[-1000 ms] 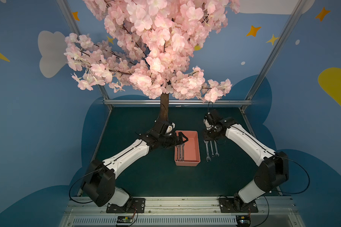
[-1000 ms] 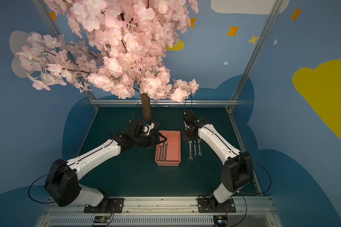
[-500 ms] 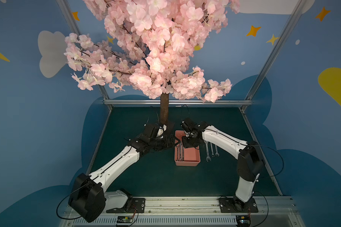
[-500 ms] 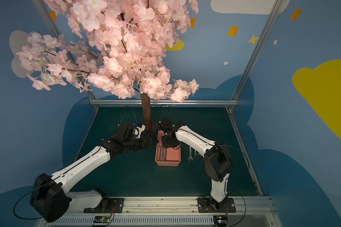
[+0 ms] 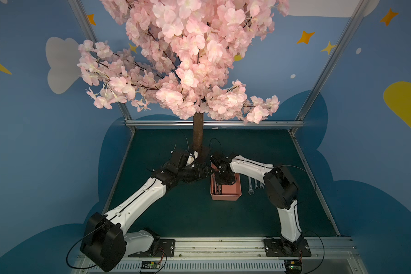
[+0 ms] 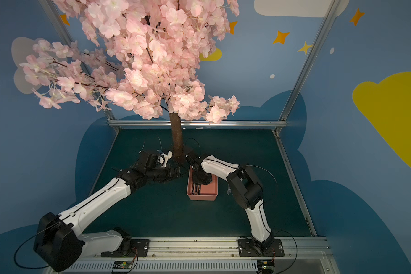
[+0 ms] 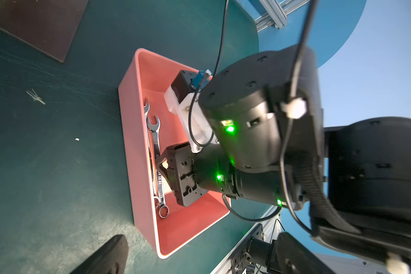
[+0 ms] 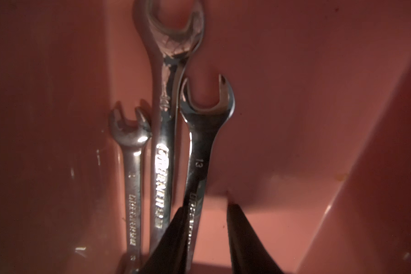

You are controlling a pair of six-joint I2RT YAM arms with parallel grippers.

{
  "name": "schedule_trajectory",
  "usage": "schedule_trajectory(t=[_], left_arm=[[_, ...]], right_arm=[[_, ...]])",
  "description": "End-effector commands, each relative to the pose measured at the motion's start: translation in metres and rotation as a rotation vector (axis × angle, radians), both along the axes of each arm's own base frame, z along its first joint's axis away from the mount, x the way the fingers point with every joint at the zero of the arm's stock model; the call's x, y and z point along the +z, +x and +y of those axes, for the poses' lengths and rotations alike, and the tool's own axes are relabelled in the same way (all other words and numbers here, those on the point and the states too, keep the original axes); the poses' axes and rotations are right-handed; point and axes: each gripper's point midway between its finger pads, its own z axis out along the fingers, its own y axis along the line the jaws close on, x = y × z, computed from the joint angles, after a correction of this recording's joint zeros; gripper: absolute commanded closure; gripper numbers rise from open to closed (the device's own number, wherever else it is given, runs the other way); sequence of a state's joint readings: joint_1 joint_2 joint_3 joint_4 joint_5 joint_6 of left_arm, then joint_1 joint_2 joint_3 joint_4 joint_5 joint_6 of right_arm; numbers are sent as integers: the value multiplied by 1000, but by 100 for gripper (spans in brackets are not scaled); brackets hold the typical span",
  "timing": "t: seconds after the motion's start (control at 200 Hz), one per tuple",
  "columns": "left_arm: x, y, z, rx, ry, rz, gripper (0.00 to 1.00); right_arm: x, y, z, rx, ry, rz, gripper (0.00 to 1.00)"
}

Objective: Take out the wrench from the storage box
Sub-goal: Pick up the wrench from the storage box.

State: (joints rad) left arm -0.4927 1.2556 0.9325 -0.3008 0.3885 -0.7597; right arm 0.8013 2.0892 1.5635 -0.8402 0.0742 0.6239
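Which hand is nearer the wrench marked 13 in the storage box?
Right. The right hand is inside the storage box, its open fingers straddling the shank of the 13 wrench. The left hand is outside the box, beside its far left corner.

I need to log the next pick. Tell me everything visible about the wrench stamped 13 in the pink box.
The 13 wrench looks like shiny chromed steel: an open end, a flat shank with stamped lettering, and a ring end. It lies lengthwise on the floor of the box, close against a longer wrench, near one long wall. The right gripper straddles its shank with jaws apart. One finger hugs it, contact unclear, and pink floor shows before the other.
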Motion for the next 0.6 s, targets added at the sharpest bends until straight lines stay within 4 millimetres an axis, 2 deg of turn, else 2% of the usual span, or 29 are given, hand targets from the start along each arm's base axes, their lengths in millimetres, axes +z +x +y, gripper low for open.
schedule_trajectory(t=[0.0, 0.275, 0.596], left_arm=[[-3, -1, 2, -14, 6, -3, 0], [-5, 1, 1, -15, 6, 6, 0], [-6, 2, -1, -21, 9, 19, 0]], right_arm=[[-8, 8, -2, -8, -36, -21, 68], [-32, 16, -19, -8, -144, -11, 71], [-54, 7, -6, -34, -82, 50, 72]])
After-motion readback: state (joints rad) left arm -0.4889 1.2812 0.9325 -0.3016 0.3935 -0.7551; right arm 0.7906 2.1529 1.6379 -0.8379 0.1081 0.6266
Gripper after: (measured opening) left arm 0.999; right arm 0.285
